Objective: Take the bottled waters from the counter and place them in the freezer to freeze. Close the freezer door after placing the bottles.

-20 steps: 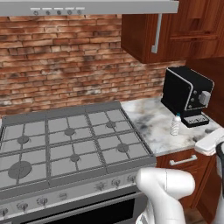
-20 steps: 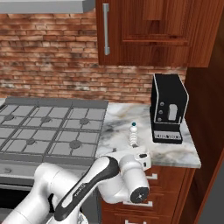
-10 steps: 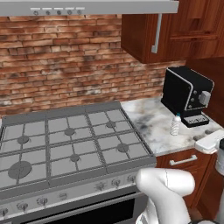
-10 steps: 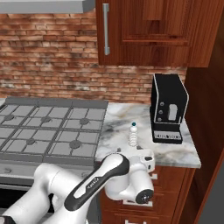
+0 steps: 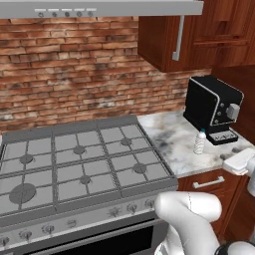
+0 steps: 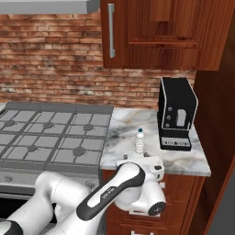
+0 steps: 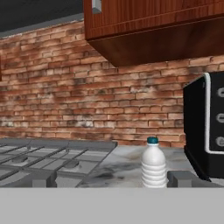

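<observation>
One bottle (image 5: 199,142) upright on marble counter (image 5: 169,134), brick wall (image 5: 74,74) behind.

Bottle (image 6: 140,142) upright on counter (image 6: 183,158), between stove (image 6: 50,137) and coffee machine (image 6: 176,112).

Arm has lowered toward counter (image 6: 151,153) edge

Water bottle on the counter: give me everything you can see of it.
The water bottle is small, pale and ribbed, plastic by the look, with a small blue cap on. It stands upright on the marble counter, left of the black coffee machine and apart from it, right of the gas stove. Nothing touches it but the counter. It is much shorter than the coffee machine. In the hand view it stands right of centre, between the open jaws' tips.
</observation>
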